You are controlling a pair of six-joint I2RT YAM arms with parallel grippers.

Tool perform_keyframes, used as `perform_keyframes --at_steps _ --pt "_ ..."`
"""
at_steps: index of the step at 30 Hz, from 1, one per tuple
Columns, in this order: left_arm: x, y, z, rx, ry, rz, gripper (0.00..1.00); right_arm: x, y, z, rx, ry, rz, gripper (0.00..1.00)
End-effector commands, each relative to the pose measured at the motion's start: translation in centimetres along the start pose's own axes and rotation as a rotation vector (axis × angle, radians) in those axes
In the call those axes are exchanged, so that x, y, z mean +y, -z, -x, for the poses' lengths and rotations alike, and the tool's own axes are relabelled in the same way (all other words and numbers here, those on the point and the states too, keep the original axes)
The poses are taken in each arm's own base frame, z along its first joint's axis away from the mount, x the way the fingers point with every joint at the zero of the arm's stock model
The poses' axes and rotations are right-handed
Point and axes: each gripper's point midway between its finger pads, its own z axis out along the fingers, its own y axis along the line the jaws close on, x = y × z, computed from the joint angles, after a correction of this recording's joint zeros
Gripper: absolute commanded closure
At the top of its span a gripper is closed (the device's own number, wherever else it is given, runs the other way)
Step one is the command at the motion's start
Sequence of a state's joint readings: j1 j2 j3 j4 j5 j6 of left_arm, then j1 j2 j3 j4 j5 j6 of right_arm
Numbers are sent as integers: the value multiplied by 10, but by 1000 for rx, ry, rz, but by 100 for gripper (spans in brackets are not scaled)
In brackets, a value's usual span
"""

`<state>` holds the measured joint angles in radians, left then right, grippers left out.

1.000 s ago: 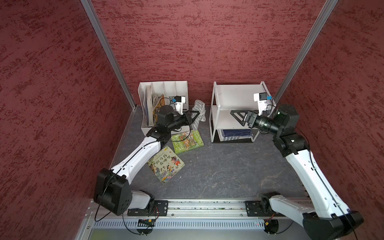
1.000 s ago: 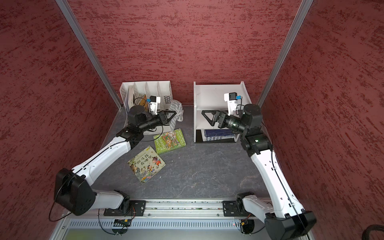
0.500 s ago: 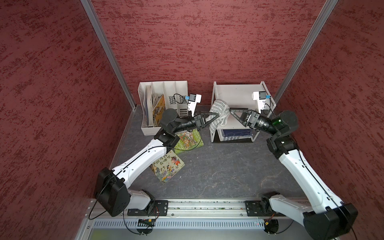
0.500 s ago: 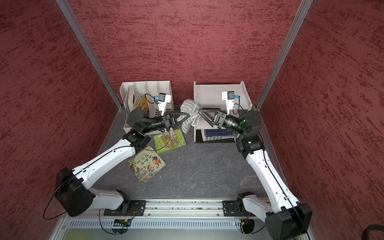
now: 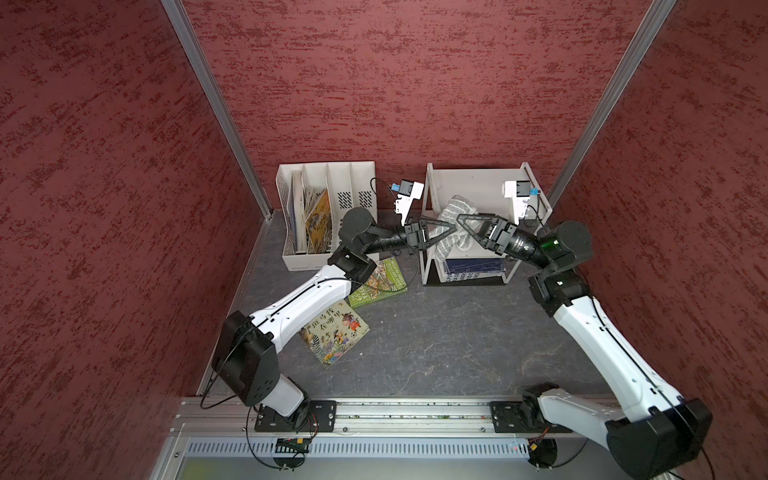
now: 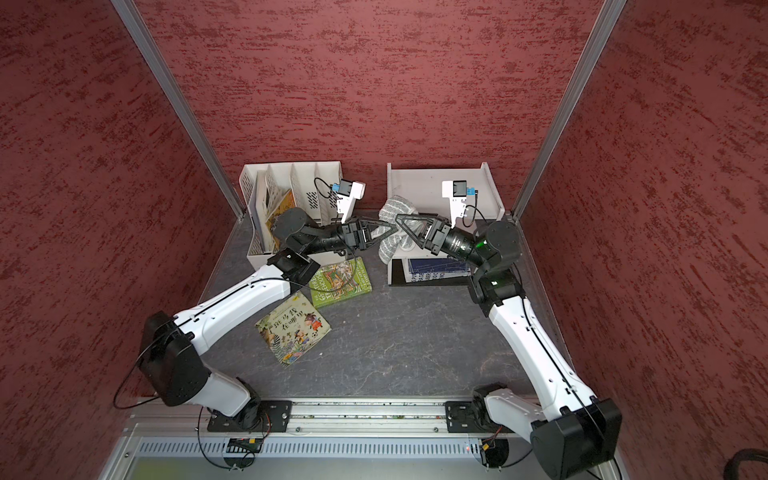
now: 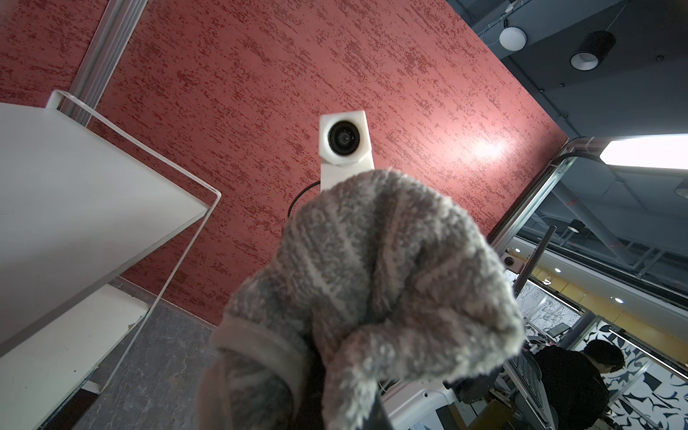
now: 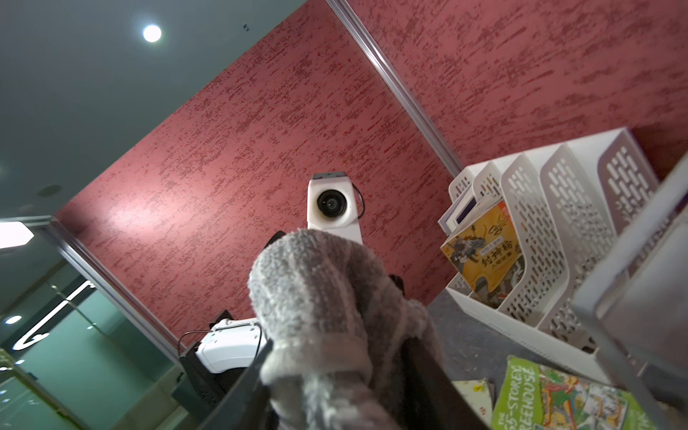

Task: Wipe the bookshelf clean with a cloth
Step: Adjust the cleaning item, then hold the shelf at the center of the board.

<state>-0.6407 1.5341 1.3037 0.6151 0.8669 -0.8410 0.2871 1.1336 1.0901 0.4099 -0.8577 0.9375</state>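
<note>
Both arms have swung toward each other in the last second. The left gripper [image 5: 449, 227] has carried the cloth [image 5: 452, 206] from the gap beside the file organizer [image 5: 332, 174] over to the bookshelf [image 5: 478, 187], and the right gripper [image 5: 459, 218], wide open back then, has come in to meet it.

At the desk's [image 5: 436, 332] back left the file organizer stands against the wall with an orange book [image 5: 318, 212] leaning in a slot. In front of it a green book [image 5: 384, 282] and a picture book [image 5: 336, 332] lie flat, partly under the left arm and out of the way.

The left claw is clamped on the cloth, which hangs bunched in the air at the bookshelf's front left corner, above the desk. This looks like a handover, with the rag held up so that the other claw can take it.

In the right wrist view the cloth [image 8: 309, 290] sits between the right claw's fingers [image 8: 242, 376]. They are around it, but I cannot tell whether they are pressing it yet.

The bookshelf stands at the back right, its top board bare and a blue book [image 5: 473, 266] on the lowest tier. Both grippers and the thin tube frame crowd that corner, so the frame could snag the rag.
</note>
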Motion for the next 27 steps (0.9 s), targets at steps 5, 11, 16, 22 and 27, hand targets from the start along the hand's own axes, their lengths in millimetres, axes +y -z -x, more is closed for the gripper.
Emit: perform_keyframes --at_steps 5,11,16,22,27 --pt "-8 1 0 23 -42 1 95 -2 6 14 -82 87 -101 89" --pt "4 27 6 -4 -55 119 53 -6 28 11 -78 234 -271 100" --pt "29 58 25 -82 -40 319 41 -26 55 -7 -5 363 -469 100" --pt "80 82 52 -179 25 655 28 -64 87 -28 50 504 -690 100" --pt "120 75 64 -172 57 807 30 -101 102 -36 31 602 -814 100"
